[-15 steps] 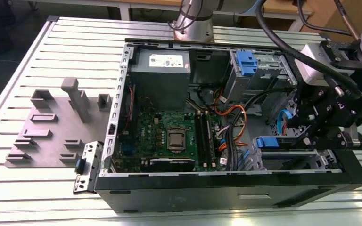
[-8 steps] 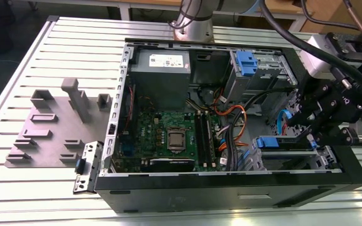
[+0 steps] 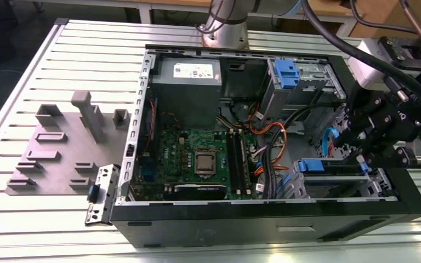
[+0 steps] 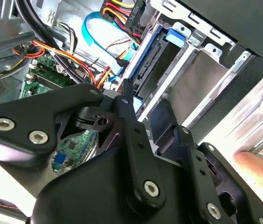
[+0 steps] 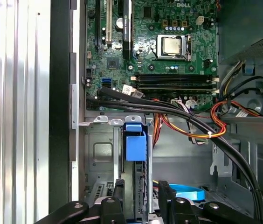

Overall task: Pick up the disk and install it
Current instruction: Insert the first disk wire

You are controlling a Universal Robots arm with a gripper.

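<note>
The disk (image 3: 333, 166) stands on edge inside the lower drive bay at the exterior view's right; its blue carrier rail and blue tab (image 5: 135, 142) show along the bay's opening. My gripper (image 3: 362, 160) hangs right over the end of that bay. In the first wrist view its two black fingertips (image 5: 119, 193) stand apart, one on each side of the disk's edge, so the gripper (image 5: 142, 198) is open. One finger (image 4: 125, 100) lies close against the disk's blue rail (image 4: 145, 60) in the second wrist view. Whether it touches the rail I cannot tell.
The open black computer case (image 3: 195, 216) lies on a slatted metal table (image 3: 57, 230). Orange, black and blue cables (image 3: 269, 142) run beside the bay. A blue bracket (image 3: 286, 74) sits in the upper bay. A grey fixture plate (image 3: 64, 148) is at the left. A person's hand (image 4: 262, 163) rests outside the case.
</note>
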